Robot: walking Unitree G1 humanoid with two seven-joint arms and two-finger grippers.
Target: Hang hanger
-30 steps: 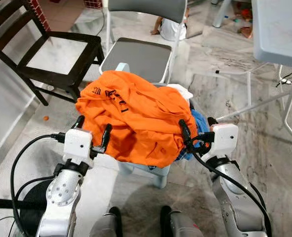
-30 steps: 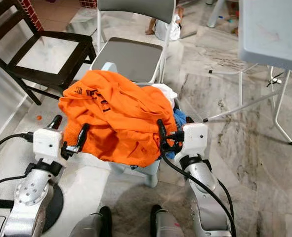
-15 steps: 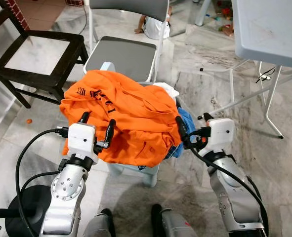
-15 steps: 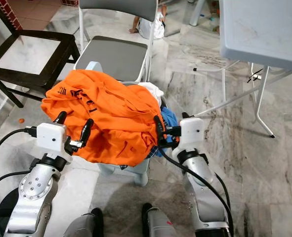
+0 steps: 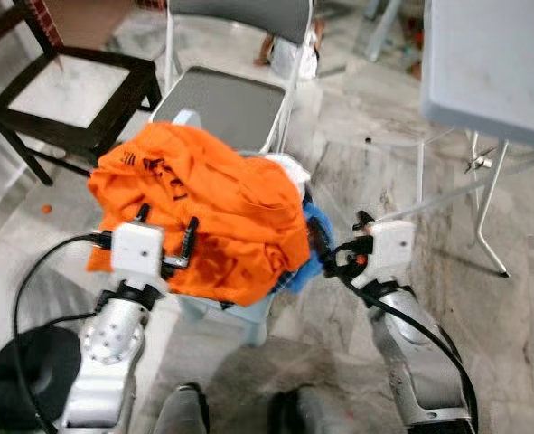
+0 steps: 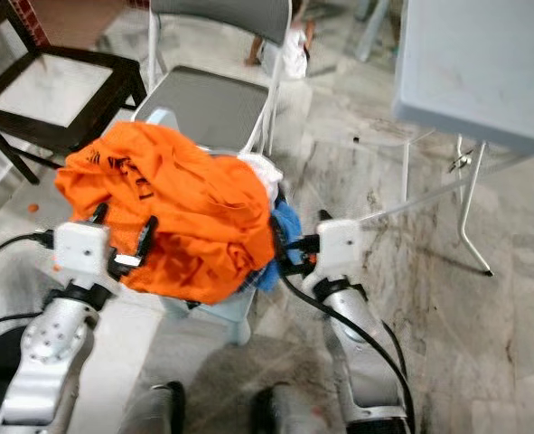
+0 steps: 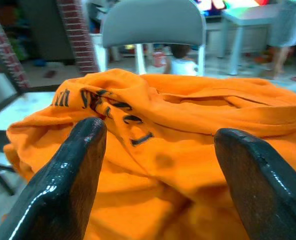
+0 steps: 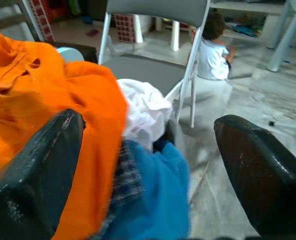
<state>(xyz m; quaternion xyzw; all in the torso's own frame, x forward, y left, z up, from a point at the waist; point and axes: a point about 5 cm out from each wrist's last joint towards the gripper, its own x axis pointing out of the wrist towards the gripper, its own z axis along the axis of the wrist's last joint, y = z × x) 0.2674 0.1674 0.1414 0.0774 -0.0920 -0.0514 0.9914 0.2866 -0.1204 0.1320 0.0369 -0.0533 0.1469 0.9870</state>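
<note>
An orange shirt (image 5: 203, 208) lies heaped on a small light-blue stool (image 5: 239, 316), over a white cloth (image 8: 142, 110) and a blue cloth (image 8: 158, 200). My left gripper (image 5: 167, 221) is open at the near left edge of the orange shirt, and its fingers (image 7: 72, 170) straddle the fabric without closing on it. My right gripper (image 5: 337, 226) is open at the pile's right side, level with the blue cloth and holding nothing. I can make out no hanger.
A grey folding chair (image 5: 230, 99) stands right behind the stool. A dark wooden chair (image 5: 68, 90) is at the far left and a white table (image 5: 492, 63) at the right. A person (image 5: 289, 54) sits on the floor beyond. A black round base (image 5: 23, 371) lies near left.
The camera has moved and the picture is now blurred. Both grippers stay open on either side of the clothes pile, which has not changed.
</note>
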